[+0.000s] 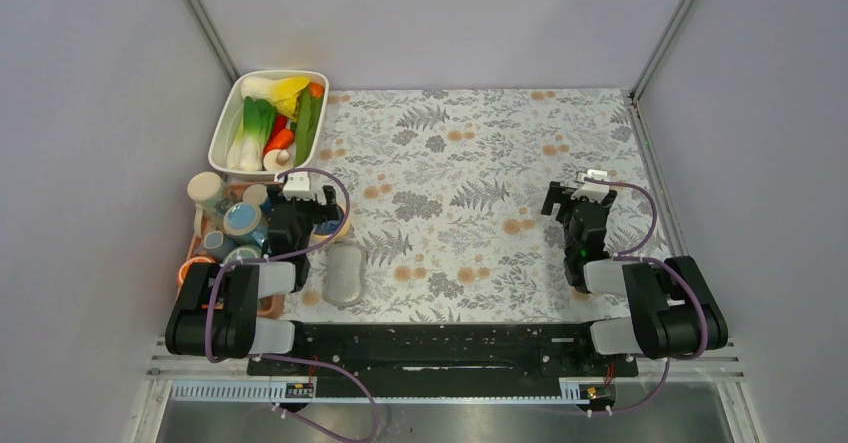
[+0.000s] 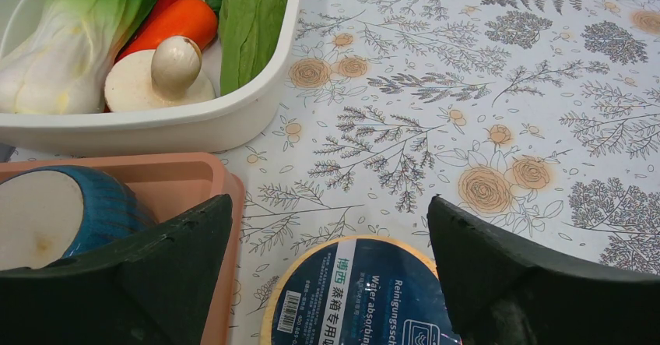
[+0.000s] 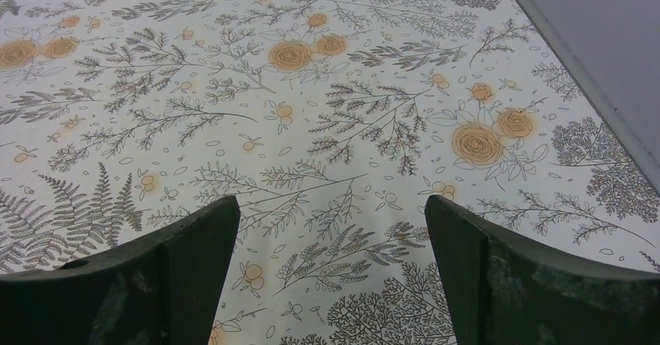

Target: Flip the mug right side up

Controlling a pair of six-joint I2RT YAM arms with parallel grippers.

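**Left claw poised over the round sponge**

The left claw stands wide, empty, its jaws either side of a round yellow-rimmed sponge. The blue printed label faces up, and the sponge lies flat on the flower-patterned counter, just beside a pink plastic tray. The left arm reaches forward, wrist pitched down. The right claw, also wide, hangs well apart.

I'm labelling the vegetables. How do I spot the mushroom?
On the table, find the white bin in the far left corner. At its near end, beside the carrot and bok choy, lies the mushroom: the only beige piece, flat cap, stubby stem.
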